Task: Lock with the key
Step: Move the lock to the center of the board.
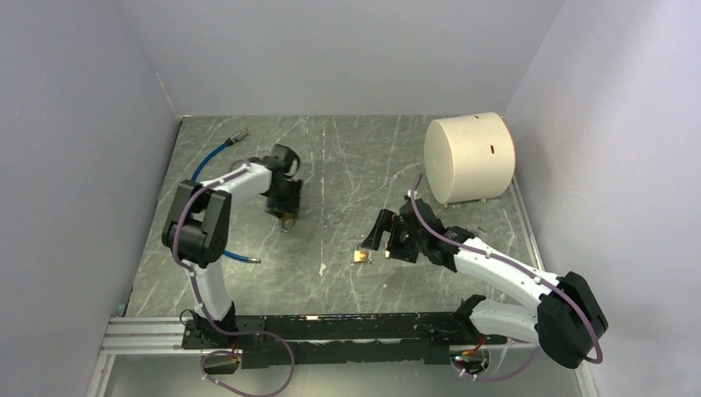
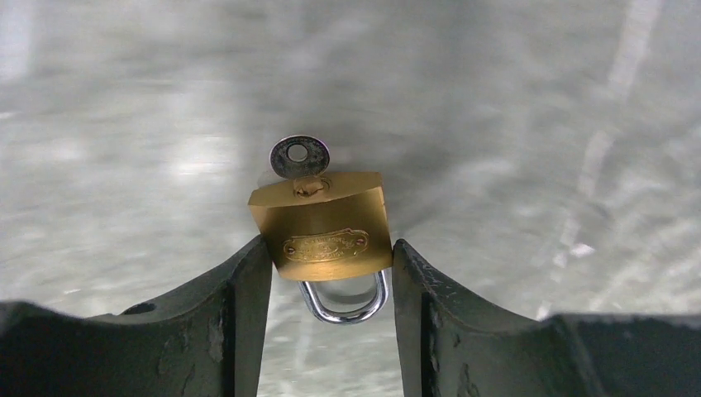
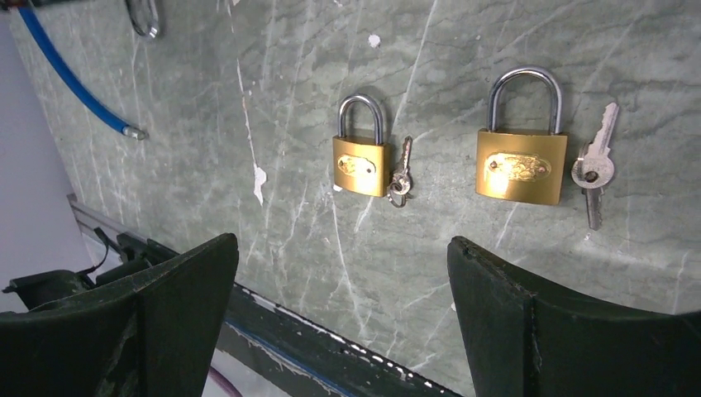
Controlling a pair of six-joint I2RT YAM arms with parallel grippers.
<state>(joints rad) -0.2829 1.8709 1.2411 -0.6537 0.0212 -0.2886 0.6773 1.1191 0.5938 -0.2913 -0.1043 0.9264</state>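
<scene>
My left gripper (image 2: 331,248) is shut on a brass padlock (image 2: 322,231), pinching its body between both fingers. The steel shackle (image 2: 343,302) points away from the camera. A silver key (image 2: 299,159) sits in its keyhole. In the top view this gripper (image 1: 287,217) is held over the left middle of the table. My right gripper (image 3: 340,244) is open and empty, apart from two more brass padlocks on the table: a small one (image 3: 360,165) with a small key (image 3: 401,178) beside it, and a larger one (image 3: 521,165) with a key (image 3: 593,169) beside it. One padlock (image 1: 361,257) shows beside the right gripper (image 1: 382,236).
A large white cylinder (image 1: 469,157) lies at the back right. A blue cable (image 1: 211,157) runs along the left side and its end (image 3: 136,132) lies left of the padlocks. The black rail (image 1: 331,327) lines the near edge. Grey walls enclose the table.
</scene>
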